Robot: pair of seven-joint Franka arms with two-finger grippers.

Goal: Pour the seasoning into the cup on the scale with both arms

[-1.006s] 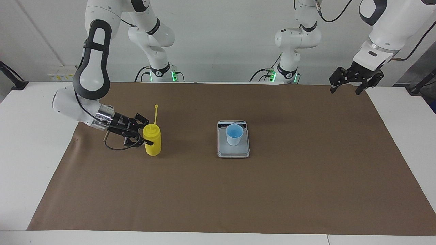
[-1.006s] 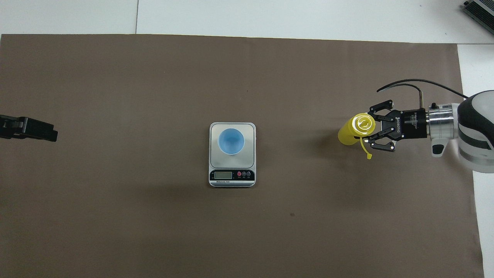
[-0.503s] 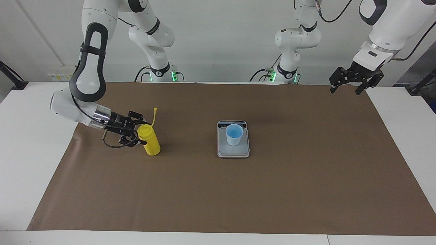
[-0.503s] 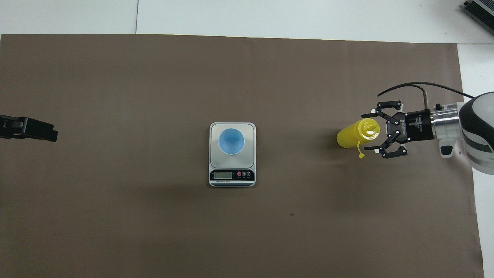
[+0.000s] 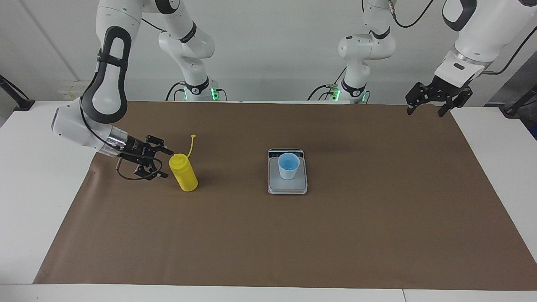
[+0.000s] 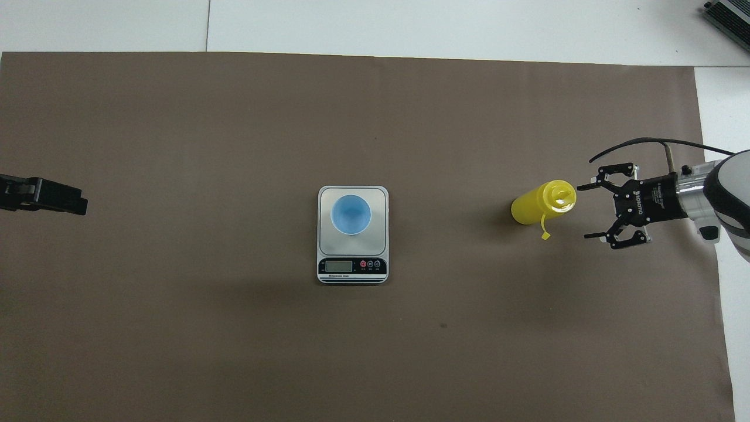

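- Since the earlier frame, the right gripper (image 5: 161, 164) has let go of the seasoning (image 5: 183, 172) and drawn back toward the bench's right-arm end; its jaws stand wide, holding nothing.
- The seasoning stands alone on the brown mat (image 5: 268, 235), cap strap open.
- The cup (image 5: 288, 166) sits upright on the scale (image 5: 287, 186) at mid-bench, well apart from the bottle.
- The left gripper (image 5: 424, 109) waits, wide and empty, high over the middle of the mat's edge at the left arm's end.
- Judgement: pouring either finished or not begun; cup contents cannot be told.
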